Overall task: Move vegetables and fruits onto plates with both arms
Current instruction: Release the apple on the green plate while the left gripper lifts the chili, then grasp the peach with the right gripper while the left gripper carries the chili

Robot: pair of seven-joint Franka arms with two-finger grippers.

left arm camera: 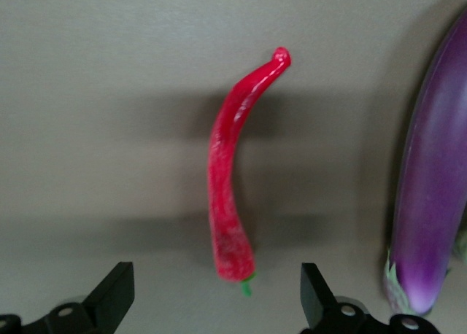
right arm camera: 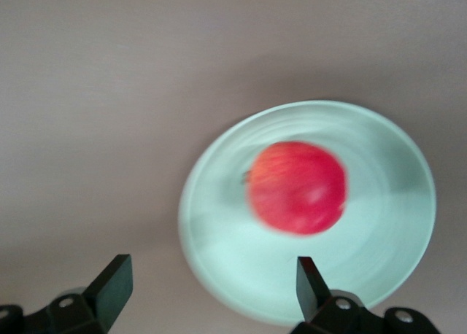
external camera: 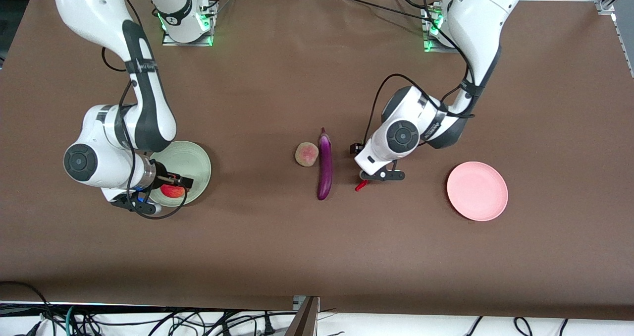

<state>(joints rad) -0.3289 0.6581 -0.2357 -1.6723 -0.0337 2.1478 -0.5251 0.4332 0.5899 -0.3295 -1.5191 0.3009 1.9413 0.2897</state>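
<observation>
The red-orange apple lies on the pale green plate at the right arm's end of the table. My right gripper hangs open and empty just over it. In the right wrist view the apple rests on the plate, clear of the open gripper. My left gripper is open above the red chili. In the left wrist view the chili lies beyond the gripper, with the purple eggplant beside it. The eggplant and peach lie mid-table.
The pink plate sits bare toward the left arm's end of the table, beside the left gripper. The brown table has open room nearer the front camera. Cables hang off the table's front edge.
</observation>
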